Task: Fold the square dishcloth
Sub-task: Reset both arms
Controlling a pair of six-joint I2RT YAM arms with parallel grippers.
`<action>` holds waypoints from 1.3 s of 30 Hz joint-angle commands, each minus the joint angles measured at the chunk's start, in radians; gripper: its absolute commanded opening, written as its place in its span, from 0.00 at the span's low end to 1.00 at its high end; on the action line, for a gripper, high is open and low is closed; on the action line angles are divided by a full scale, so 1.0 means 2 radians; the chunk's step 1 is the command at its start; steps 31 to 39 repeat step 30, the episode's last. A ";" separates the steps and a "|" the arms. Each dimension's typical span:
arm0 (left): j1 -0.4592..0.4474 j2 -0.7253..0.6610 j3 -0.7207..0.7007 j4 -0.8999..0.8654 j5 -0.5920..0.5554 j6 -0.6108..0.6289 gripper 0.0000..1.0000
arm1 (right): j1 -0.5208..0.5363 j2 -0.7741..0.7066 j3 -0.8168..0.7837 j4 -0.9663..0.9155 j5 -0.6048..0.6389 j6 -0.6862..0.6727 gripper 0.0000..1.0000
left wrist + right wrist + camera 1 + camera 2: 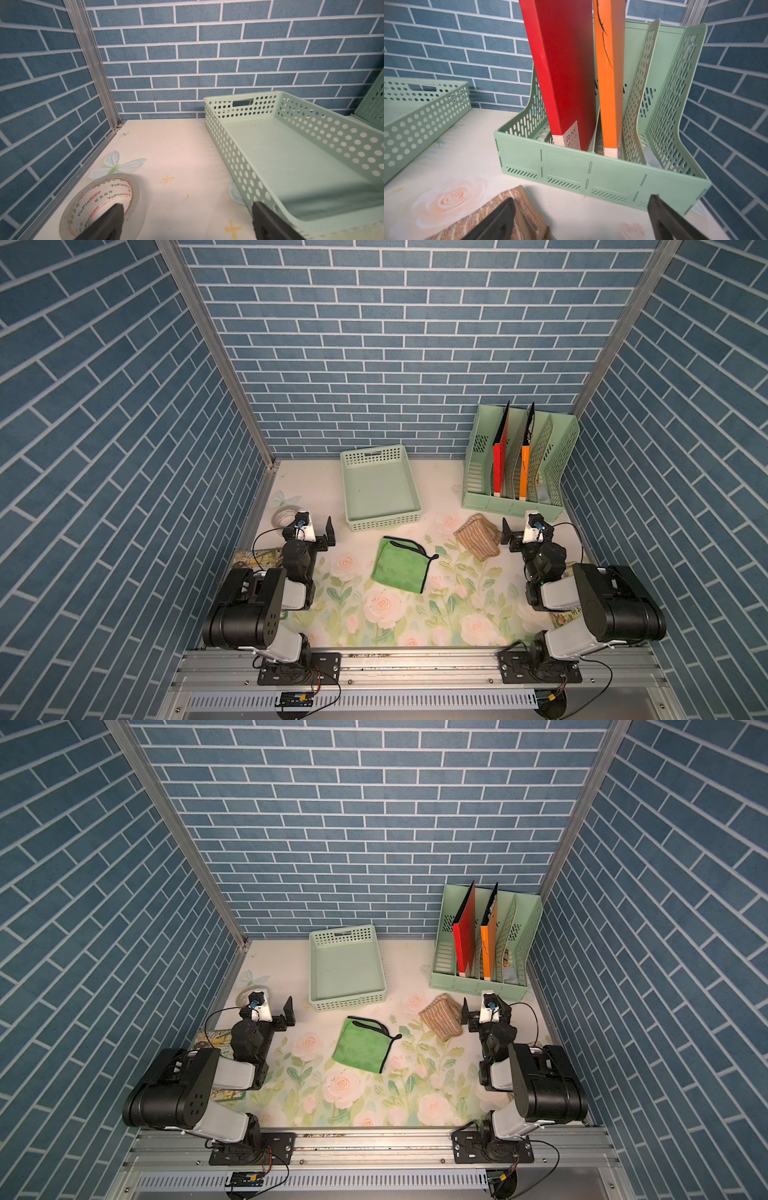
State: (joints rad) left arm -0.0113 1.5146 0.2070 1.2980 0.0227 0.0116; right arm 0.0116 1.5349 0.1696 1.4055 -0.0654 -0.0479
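**Green dishcloth lies doubled at the centre, both claws wide and empty**

I read the table as a clock in a top view. Six o'clock is the aluminium rail (pixel 415 664) where the robot is mounted, and 12 o'clock is the back wall (pixel 415 344).

The green dishcloth (pixel 399 568) with a black hem lies at the centre of the table, and I take it as the task's cloth. Its layers look doubled: a second hem line runs along the far edge and one corner sticks out toward 3 o'clock. So I judge that one fold is already made, a little untidy. What may be left is a second fold or aligning the edges; I cannot tell which is wanted.

A little farther, at 9 o'clock, the left gripper (pixel 189 220) has its jaws spread fully with nothing between them. At 3 o'clock the right gripper (pixel 581 217) is equally wide and empty. Both are well apart from the green dishcloth.

A tan striped cloth (pixel 478 540) lies bunched at 2 o'clock, just beside one jaw of the right gripper. Whether they touch I cannot tell.

The tabletop (pixel 415 614) is pale and printed with roses and leaves, denser toward 6 o'clock. A tape roll (pixel 89 199) lies at 10 o'clock and an empty mint basket (pixel 382 522) at 12. A mint file rack (pixel 511 504) at 1 o'clock holds a red folder (pixel 500 464) and an orange folder (pixel 525 472). The back wall and the side walls (pixel 104 448) carry a blue brick pattern.
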 commanded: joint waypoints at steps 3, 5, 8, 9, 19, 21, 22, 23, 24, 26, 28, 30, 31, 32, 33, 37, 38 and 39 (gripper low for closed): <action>0.001 -0.001 -0.003 0.003 -0.002 -0.004 1.00 | -0.003 -0.005 -0.012 0.004 0.017 0.017 1.00; 0.001 -0.001 -0.003 0.003 -0.002 -0.004 1.00 | -0.003 -0.003 0.008 -0.029 0.015 0.019 1.00; 0.001 -0.001 -0.003 0.003 -0.001 -0.004 1.00 | 0.004 -0.002 0.025 -0.060 0.011 0.007 1.00; 0.001 0.000 -0.003 0.003 -0.001 -0.004 1.00 | 0.004 -0.004 0.023 -0.061 0.008 0.006 1.00; 0.001 0.000 -0.003 0.001 -0.001 -0.004 1.00 | 0.004 -0.002 0.024 -0.060 0.007 0.006 1.00; 0.001 0.000 -0.002 0.001 -0.002 -0.004 1.00 | 0.004 -0.002 0.024 -0.059 0.007 0.006 1.00; 0.001 0.000 -0.002 0.001 -0.001 -0.004 1.00 | 0.004 -0.002 0.023 -0.059 0.007 0.006 1.00; 0.001 0.000 -0.002 0.001 -0.002 -0.004 1.00 | 0.004 -0.002 0.023 -0.060 0.007 0.005 1.00; 0.001 0.000 -0.002 0.001 -0.002 -0.004 1.00 | 0.004 -0.002 0.023 -0.059 0.007 0.006 1.00; 0.001 0.000 -0.001 0.001 -0.002 -0.004 1.00 | 0.005 -0.002 0.023 -0.059 0.007 0.006 0.99; 0.001 0.000 -0.001 0.001 -0.002 -0.004 1.00 | 0.005 -0.002 0.023 -0.059 0.007 0.006 1.00; 0.001 0.000 -0.003 0.002 -0.002 -0.004 1.00 | 0.004 -0.002 0.023 -0.059 0.007 0.006 1.00; 0.001 0.000 -0.003 0.002 -0.002 -0.004 1.00 | 0.004 -0.002 0.023 -0.059 0.007 0.006 1.00; 0.001 0.000 -0.003 0.002 -0.002 -0.004 1.00 | 0.004 -0.002 0.023 -0.059 0.007 0.006 1.00; 0.001 0.000 -0.003 0.002 -0.002 -0.004 1.00 | 0.004 -0.002 0.023 -0.059 0.007 0.006 1.00; 0.001 0.000 -0.003 0.002 -0.002 -0.004 1.00 | 0.004 -0.002 0.023 -0.059 0.007 0.006 1.00; 0.001 0.000 -0.003 0.002 -0.002 -0.004 1.00 | 0.004 -0.002 0.023 -0.059 0.007 0.006 1.00; 0.001 0.000 -0.003 0.002 -0.002 -0.004 1.00 | 0.004 -0.002 0.023 -0.059 0.007 0.006 1.00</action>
